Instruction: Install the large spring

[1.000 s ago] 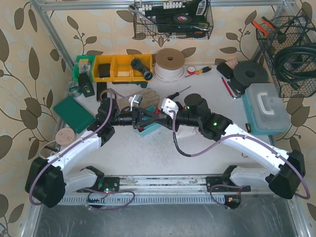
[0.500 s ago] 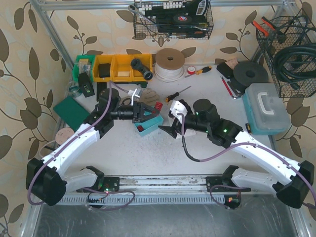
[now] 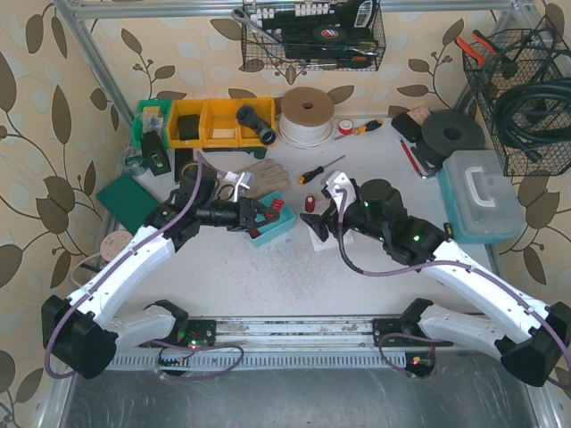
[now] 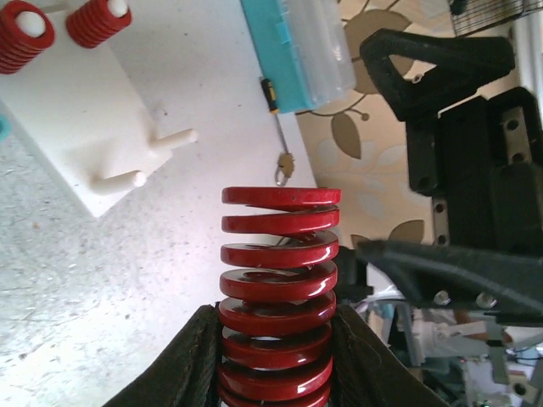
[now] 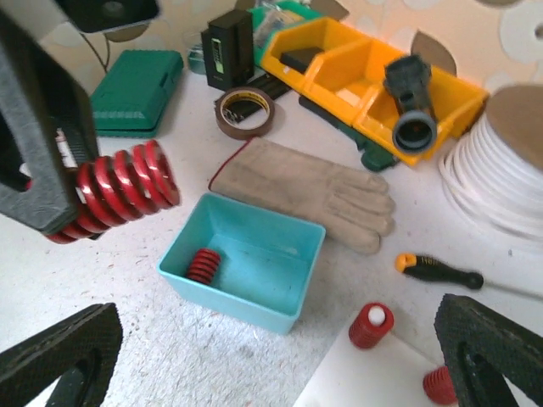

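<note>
Right gripper (image 5: 271,356) hangs nearest, jaws spread wide and empty, over the edge of the white peg block (image 4: 68,127), which carries two small springs (image 4: 21,34) and two bare pegs (image 4: 170,137). Left gripper (image 4: 276,352) clamps the large spring (image 4: 280,271) by one end, aloft over the teal bin (image 5: 229,298). Farther off lie a glove (image 5: 305,191) and yellow bins (image 5: 356,85).

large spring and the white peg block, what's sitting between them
The teal bin, holding a small spring, lies between the large spring and the peg block; the right wrist view shows it.
</note>
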